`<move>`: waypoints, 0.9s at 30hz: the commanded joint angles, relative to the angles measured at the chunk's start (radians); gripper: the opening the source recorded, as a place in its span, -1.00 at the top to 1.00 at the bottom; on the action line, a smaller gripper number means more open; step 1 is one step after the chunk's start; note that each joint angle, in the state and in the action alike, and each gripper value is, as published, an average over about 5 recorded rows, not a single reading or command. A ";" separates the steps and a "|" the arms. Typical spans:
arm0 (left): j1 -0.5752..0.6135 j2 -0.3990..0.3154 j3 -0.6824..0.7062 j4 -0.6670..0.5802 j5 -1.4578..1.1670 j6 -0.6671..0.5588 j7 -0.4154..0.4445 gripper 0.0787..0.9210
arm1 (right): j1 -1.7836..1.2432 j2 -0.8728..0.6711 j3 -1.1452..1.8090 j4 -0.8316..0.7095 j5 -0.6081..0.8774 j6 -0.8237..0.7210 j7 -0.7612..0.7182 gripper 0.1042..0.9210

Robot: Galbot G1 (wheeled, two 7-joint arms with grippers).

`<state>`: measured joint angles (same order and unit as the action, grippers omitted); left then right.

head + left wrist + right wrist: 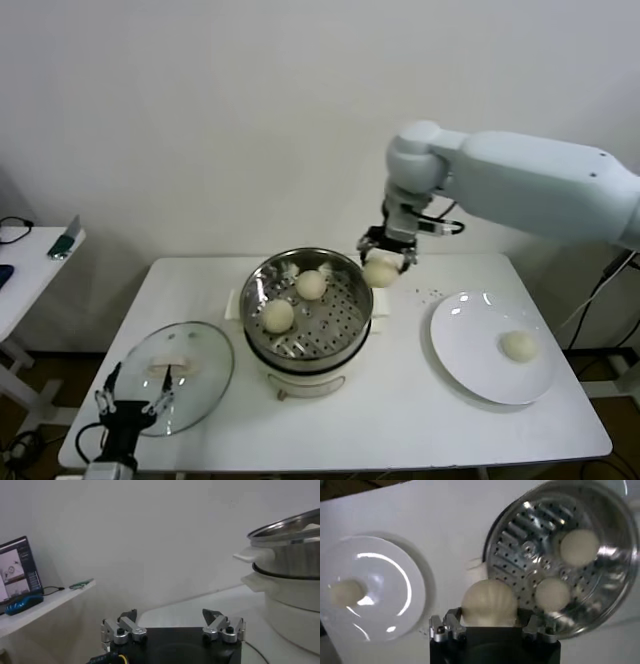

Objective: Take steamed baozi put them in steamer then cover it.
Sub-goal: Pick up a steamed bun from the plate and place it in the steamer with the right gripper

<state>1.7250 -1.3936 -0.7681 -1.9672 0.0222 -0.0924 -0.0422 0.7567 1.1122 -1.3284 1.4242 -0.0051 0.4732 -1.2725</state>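
Note:
The steel steamer (345, 275) stands mid-table on its white pot base and holds two baozi (311, 284) (277, 315). My right gripper (382, 262) is shut on a third baozi (381, 272) and holds it in the air just over the steamer's right rim. In the right wrist view the held baozi (489, 603) sits between the jaws, beside the steamer's perforated floor (530, 547). A fourth baozi (517, 345) lies on the white plate (470, 360). My left gripper (132, 396) is open and empty at the front left, next to the glass lid (200, 375).
A side table (20, 265) with a phone and cables stands at the far left. The wall runs close behind the table. In the left wrist view the pot (290, 580) rises to one side and a screen (17, 570) rests on the side shelf.

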 commanded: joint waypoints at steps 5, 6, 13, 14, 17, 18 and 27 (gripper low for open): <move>0.010 0.015 -0.012 -0.001 -0.027 -0.006 0.000 -0.77 | -0.160 0.274 0.041 -0.002 -0.108 0.066 -0.017 -0.53; 0.012 0.017 -0.013 0.001 -0.030 -0.008 0.001 -0.77 | -0.177 0.278 0.041 -0.002 -0.116 0.063 -0.017 -0.53; 0.017 0.025 -0.021 0.016 -0.049 -0.016 0.001 -0.77 | -0.247 0.288 0.025 -0.002 -0.143 0.048 -0.017 -0.55; 0.017 0.026 -0.021 0.017 -0.051 -0.016 0.001 -0.77 | -0.254 0.288 0.024 -0.003 -0.147 0.046 -0.017 -0.55; 0.015 0.028 -0.022 0.021 -0.054 -0.017 0.002 -0.77 | -0.263 0.288 0.016 -0.006 -0.150 0.041 -0.017 -0.55; 0.014 0.028 -0.021 0.022 -0.054 -0.017 0.002 -0.77 | -0.265 0.287 0.014 -0.007 -0.151 0.040 -0.017 -0.55; 0.005 0.029 -0.019 0.033 -0.054 -0.017 0.002 -0.77 | -0.273 0.276 0.014 -0.010 -0.172 0.038 -0.019 -0.55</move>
<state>1.7296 -1.3660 -0.7876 -1.9371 -0.0285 -0.1085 -0.0403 0.5182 1.3658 -1.3146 1.4157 -0.1530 0.5079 -1.2902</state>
